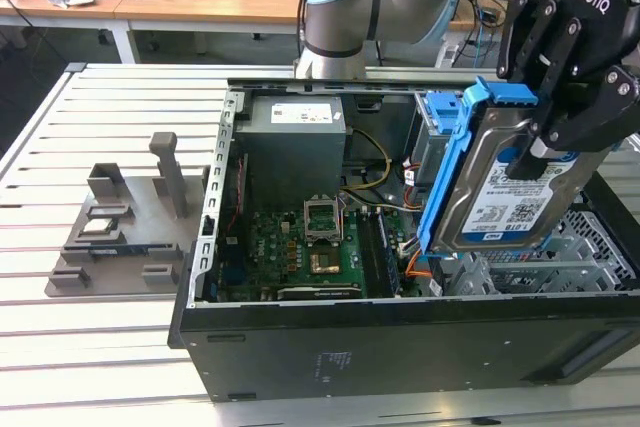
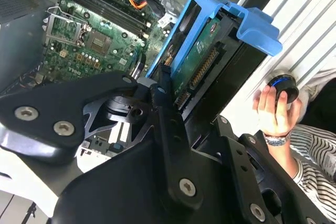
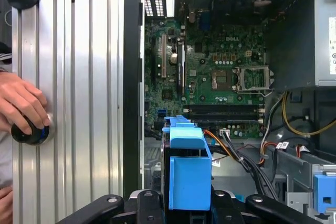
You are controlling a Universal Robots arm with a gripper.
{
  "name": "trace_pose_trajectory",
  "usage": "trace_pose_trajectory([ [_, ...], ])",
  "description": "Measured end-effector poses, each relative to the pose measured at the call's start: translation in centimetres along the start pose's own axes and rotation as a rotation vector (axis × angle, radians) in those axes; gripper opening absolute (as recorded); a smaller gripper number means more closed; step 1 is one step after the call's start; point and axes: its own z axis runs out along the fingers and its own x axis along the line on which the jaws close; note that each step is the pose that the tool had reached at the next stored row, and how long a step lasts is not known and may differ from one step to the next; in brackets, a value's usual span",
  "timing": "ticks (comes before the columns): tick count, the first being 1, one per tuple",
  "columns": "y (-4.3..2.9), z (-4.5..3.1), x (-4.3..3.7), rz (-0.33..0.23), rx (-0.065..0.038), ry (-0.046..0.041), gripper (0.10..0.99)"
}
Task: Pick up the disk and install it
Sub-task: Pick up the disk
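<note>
One disk [image 1: 505, 192], one open computer case [image 1: 350, 357], one grey stand [image 1: 130, 227].

The open computer case [image 1: 400, 347] lies on the tabletop [image 1: 100, 347], with the slotted stand [image 1: 130, 227] beside it on the exterior view's left. The motherboard [image 1: 300, 247] lies in the case's floor. The disk [image 1: 510, 197], clamped in the gripper [image 1: 545, 147], hangs tilted above the case's end on the exterior view's right.

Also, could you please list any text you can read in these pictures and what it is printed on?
On the disk held by the gripper: label print and barcodes, too small to read.
On the gripper body: white maker's lettering, left unquoted.
On the power supply sticker: too small to read.
On the motherboard: "DELL"; other markings too small to read.
</note>
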Motion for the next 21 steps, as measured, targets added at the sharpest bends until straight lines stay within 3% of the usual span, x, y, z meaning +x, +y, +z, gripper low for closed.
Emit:
trace_pose_trajectory([
  [4,-0.70,-0.02,-0.01,0.000,0.000,0.0000,0.357],
  [7,-1.66,-0.06,-0.02,0.000,0.000,0.0000,0.357],
  [21,-3.71,-0.12,-0.05,0.000,0.000,0.0005,0.357],
])
